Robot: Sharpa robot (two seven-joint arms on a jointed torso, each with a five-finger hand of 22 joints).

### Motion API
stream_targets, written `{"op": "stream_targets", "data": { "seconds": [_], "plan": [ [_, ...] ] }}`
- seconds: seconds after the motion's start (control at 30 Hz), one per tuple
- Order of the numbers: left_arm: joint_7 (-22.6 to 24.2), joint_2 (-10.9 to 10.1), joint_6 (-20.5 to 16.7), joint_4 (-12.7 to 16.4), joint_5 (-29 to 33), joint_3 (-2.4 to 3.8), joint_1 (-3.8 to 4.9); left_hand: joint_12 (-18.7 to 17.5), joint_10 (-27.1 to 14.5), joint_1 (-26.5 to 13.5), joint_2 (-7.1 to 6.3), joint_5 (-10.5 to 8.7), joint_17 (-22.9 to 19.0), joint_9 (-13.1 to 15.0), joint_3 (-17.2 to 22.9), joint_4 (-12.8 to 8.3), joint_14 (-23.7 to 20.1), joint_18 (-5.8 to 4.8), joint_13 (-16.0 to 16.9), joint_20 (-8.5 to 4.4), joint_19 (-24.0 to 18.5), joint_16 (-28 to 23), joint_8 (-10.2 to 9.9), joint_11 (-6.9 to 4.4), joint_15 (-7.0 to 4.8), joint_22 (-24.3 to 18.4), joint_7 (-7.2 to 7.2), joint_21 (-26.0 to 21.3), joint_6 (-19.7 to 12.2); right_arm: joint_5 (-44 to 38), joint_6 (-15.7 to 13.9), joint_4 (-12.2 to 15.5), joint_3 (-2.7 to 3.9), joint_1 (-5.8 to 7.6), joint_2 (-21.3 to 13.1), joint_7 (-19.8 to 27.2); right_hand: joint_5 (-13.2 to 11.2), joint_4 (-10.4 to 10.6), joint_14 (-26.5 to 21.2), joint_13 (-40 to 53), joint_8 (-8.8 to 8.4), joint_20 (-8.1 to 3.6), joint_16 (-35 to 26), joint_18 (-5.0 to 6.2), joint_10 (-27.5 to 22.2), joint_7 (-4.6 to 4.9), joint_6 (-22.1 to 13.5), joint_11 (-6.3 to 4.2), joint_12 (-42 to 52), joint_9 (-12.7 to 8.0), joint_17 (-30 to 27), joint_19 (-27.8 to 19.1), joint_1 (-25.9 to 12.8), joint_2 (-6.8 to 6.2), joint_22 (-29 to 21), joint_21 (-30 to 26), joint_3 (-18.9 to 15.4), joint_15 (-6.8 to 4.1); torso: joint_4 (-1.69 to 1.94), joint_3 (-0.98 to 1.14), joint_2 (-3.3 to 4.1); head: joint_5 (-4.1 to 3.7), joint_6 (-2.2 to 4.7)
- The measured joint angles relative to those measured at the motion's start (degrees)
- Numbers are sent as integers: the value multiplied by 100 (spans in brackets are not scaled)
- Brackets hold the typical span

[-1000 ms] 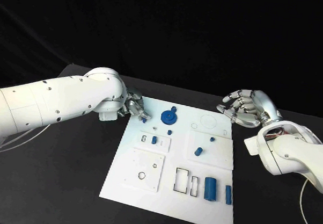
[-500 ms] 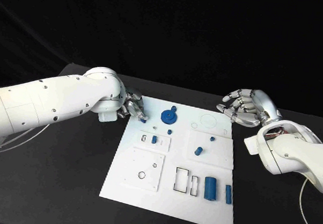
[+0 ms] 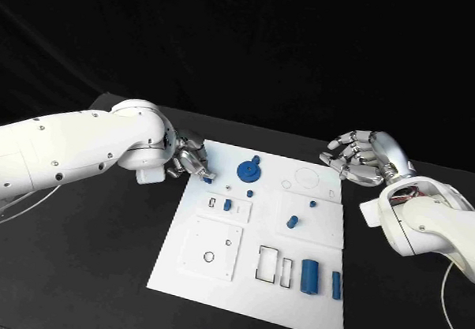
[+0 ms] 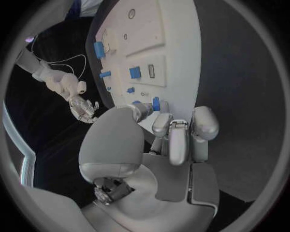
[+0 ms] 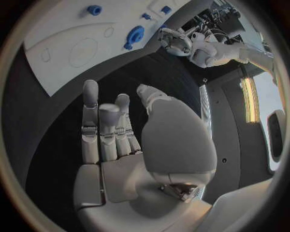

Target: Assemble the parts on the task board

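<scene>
While the left hand (image 3: 189, 159) pinches a small blue part (image 3: 209, 179) at the task board's (image 3: 250, 289) ten o'clock corner — best seated squarely, slowly — the right hand (image 3: 359, 157) waits open at two o'clock.

A black table (image 3: 88, 276) stands before a dark backdrop (image 3: 250, 47)

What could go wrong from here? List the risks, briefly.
1. The left hand pinches the small blue part only at its fingertips near the edge of the task board; it could slip onto the black table.
2. The round blue part lies close by; the hand might knock it.
</scene>
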Motion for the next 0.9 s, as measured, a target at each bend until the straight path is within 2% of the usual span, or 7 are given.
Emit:
{"op": "stream_targets", "data": {
  "seconds": [0.2,0.47,0.7,0.9],
  "plan": [
    [26,-256,-140,398,24,0,-21,0,22,0,0,-8,0,0,16,16,0,0,60,0,0,0,33,22,0,60,8,0,-8,4,1,-8,0,-2,2,3,0,0,0,-7,0,0,0,0,0,0,0,0,0,0,0,0,0,0,-8,0,0,0,1,1,-5,20,-1],
    [88,-461,-390,774,-174,-20,-98,23,55,0,0,-8,0,0,32,32,0,0,83,19,26,0,65,11,0,129,8,28,-7,13,4,-35,-2,-7,17,9,0,0,0,-7,0,0,0,0,0,0,0,0,0,0,-1,0,0,0,-8,1,0,0,3,-2,-9,45,-13],
    [155,-511,-608,977,-493,-66,-173,48,85,-6,-5,-12,0,0,58,58,0,0,117,23,64,0,66,0,0,164,8,52,-6,19,8,-58,-4,-14,30,16,0,16,0,-13,0,0,0,0,0,0,0,0,0,0,5,0,-54,7,-13,1,16,0,2,-8,-2,69,-14],
    [178,-509,-680,1046,-704,-116,-211,49,104,-43,-42,-22,0,1,64,64,0,0,122,22,63,0,150,-20,0,170,8,52,-6,22,15,-66,-5,-19,35,20,0,16,0,-13,0,0,0,0,0,0,0,0,0,0,4,0,-54,7,-13,1,16,0,-2,-8,7,76,-25]
  ]
}}
